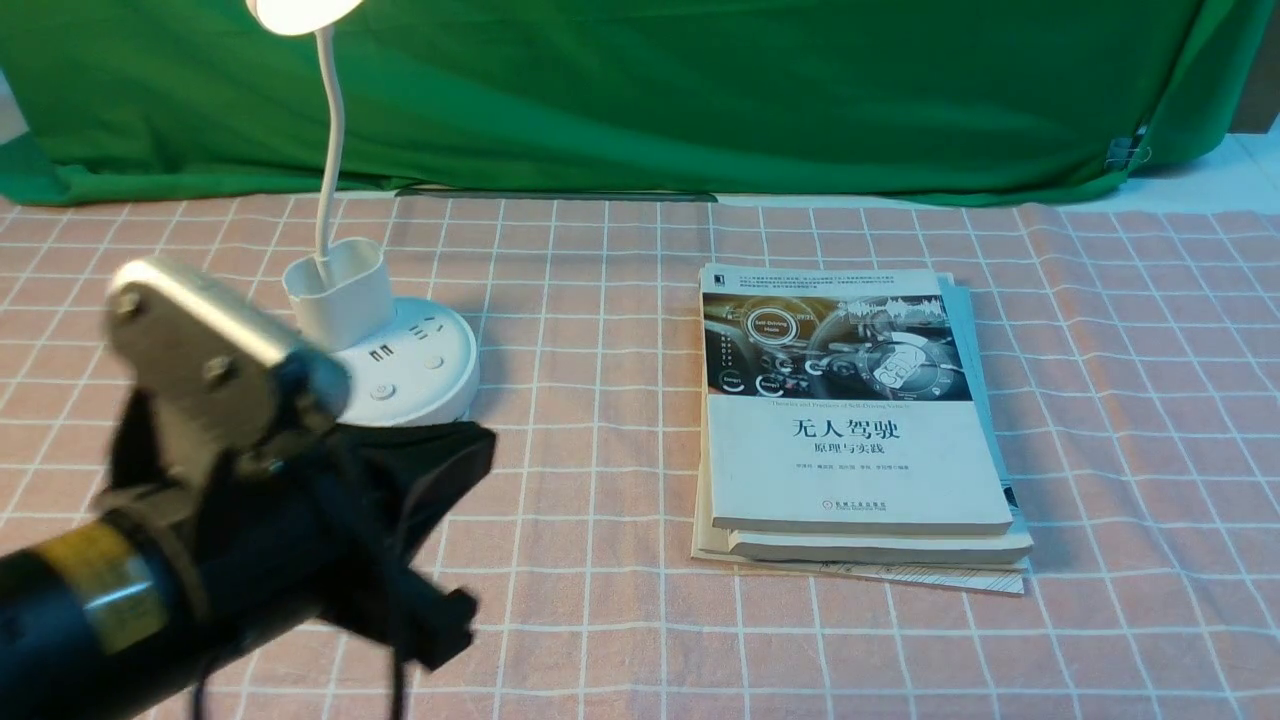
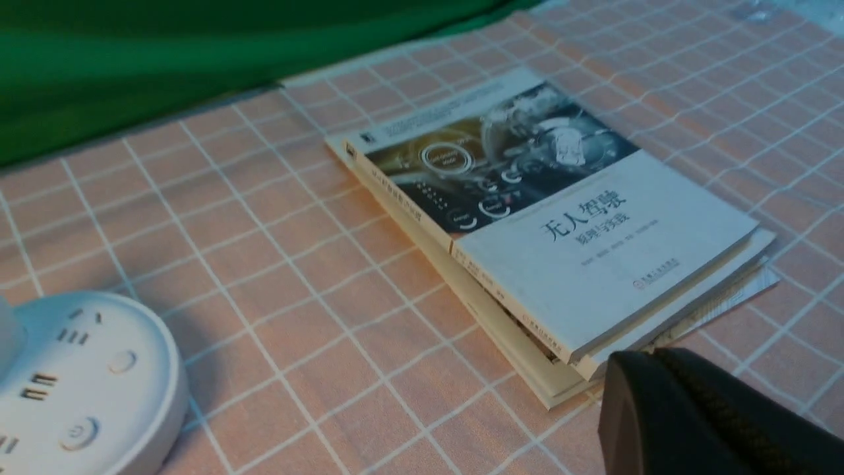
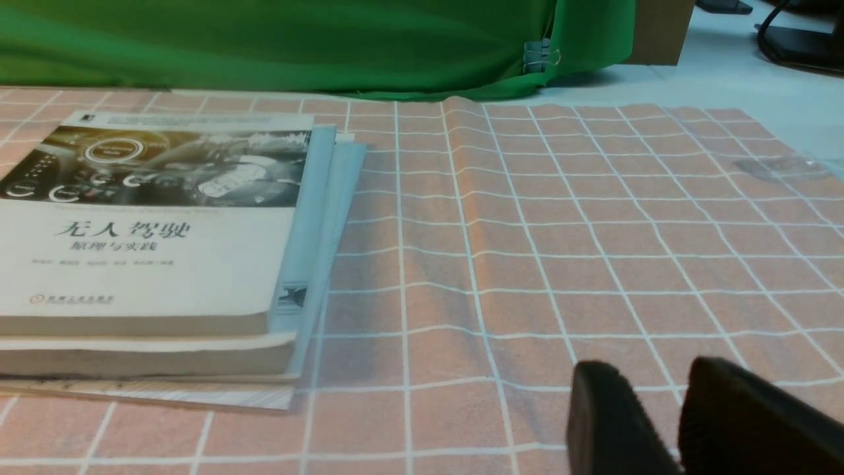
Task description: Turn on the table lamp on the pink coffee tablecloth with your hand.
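Observation:
The white table lamp (image 1: 415,365) stands at the left on the pink coffee tablecloth (image 1: 600,330). Its round head (image 1: 300,12) glows at the top edge of the front view. Its base (image 2: 86,382) shows sockets, USB ports and round buttons. My left gripper (image 1: 485,445), the hand, hangs just in front of the base and points right. Its fingers (image 2: 649,359) are pressed together with nothing between them, apart from the base. My right gripper (image 3: 649,369) hovers well above bare cloth, its fingers a narrow gap apart and empty. It is out of the front view.
A stack of books (image 1: 850,420) lies right of centre on the cloth; the same books (image 2: 560,218) lie well to the right of my left fingertips, and these books (image 3: 151,251) sit well aside of my right gripper. A green backdrop cloth (image 1: 640,90) hangs along the far edge.

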`<act>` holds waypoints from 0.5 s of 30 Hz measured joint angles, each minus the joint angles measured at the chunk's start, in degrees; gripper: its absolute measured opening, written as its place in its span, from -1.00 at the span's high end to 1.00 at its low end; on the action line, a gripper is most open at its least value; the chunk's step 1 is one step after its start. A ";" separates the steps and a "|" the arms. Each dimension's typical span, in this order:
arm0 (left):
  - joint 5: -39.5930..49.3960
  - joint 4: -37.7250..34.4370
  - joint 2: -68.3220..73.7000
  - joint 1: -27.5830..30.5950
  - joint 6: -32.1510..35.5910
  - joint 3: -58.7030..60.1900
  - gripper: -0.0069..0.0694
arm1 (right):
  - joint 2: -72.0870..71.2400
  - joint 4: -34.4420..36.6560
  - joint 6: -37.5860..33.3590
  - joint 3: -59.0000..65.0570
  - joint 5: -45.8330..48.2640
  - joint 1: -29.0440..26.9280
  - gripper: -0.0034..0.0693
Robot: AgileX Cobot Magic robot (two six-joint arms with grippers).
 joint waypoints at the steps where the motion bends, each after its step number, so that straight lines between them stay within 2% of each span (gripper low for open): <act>1: 0.07 0.11 -2.41 0.00 0.31 0.89 0.76 | 0.00 0.00 0.00 0.00 0.00 0.00 0.25; 9: 1.27 1.09 -8.19 0.76 2.57 1.45 0.76 | 0.00 0.00 0.00 0.00 0.00 0.00 0.25; 11: 4.49 1.83 -9.04 2.07 3.05 1.45 0.76 | 0.00 0.00 0.00 0.00 0.00 0.00 0.25; 12: 9.74 1.90 -10.13 3.54 2.56 1.45 0.76 | 0.00 0.00 0.00 0.00 0.00 0.00 0.25; 15: 17.84 3.11 -12.77 6.77 -0.49 1.61 0.76 | 0.00 0.00 0.00 0.00 0.00 0.00 0.25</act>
